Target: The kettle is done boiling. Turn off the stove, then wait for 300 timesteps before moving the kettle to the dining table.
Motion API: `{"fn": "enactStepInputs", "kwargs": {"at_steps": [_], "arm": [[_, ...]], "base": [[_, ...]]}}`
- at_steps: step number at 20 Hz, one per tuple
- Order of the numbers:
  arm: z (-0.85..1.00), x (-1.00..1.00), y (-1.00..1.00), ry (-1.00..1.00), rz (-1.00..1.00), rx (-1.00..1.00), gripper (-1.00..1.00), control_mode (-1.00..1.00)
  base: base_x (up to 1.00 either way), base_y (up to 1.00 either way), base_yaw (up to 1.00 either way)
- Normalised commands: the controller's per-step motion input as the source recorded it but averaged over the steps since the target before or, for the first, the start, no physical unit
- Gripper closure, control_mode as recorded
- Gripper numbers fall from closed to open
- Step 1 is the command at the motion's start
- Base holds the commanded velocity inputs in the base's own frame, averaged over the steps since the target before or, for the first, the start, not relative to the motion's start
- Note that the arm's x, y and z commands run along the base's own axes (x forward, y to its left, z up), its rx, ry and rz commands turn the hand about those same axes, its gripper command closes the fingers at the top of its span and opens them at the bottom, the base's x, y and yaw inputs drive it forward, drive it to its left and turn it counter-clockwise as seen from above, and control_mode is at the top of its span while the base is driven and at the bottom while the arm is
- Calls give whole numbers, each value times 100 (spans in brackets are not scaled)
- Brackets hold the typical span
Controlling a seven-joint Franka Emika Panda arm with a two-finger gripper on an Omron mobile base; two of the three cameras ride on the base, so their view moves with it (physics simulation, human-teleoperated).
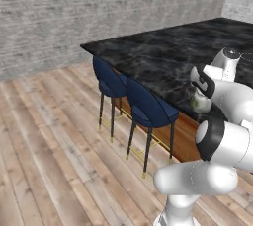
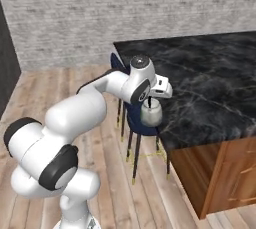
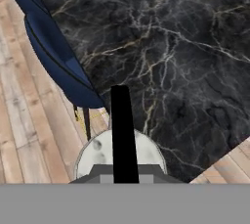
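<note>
One relation matters most: hanging straight beneath the two-finger gripper, the tiny pale silvery-white kettle, carried by its thin black arched handle, fingers pinched shut on that handle. Seen from the hand camera, handle running 12 to 6 o'clock across the round pale lid, so long axis in line with the view's vertical. Poised at the near edge of the large black marble-look dining table, the kettle's body straddling that edge, part over the slab, part over the blue stool and the wooden floor. Broad veined slab spreading from 12 round to 3 o'clock of the kettle in the hand view; floor and stool off toward 9. Judged next: carry further in toward 1 o'clock, then lower. Hard to tell whether resting on the slab or just above it.
</note>
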Motion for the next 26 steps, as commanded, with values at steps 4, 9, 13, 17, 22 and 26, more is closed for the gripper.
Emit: {"fn": "enactStepInputs", "kwargs": {"at_steps": [4,9,13,17,22,26], "arm": [[0,0,0,0,0,0,100,100],[0,0,0,0,0,0,100,100],[0,0,0,0,0,0,100,100],[0,0,0,0,0,0,100,100],[0,0,0,0,0,0,100,100],[0,0,0,0,0,0,100,100]], "base": [[40,56,-28],[57,46,-20],[56,43,-17],[53,38,-16],[46,27,-15],[42,16,-14]]}}
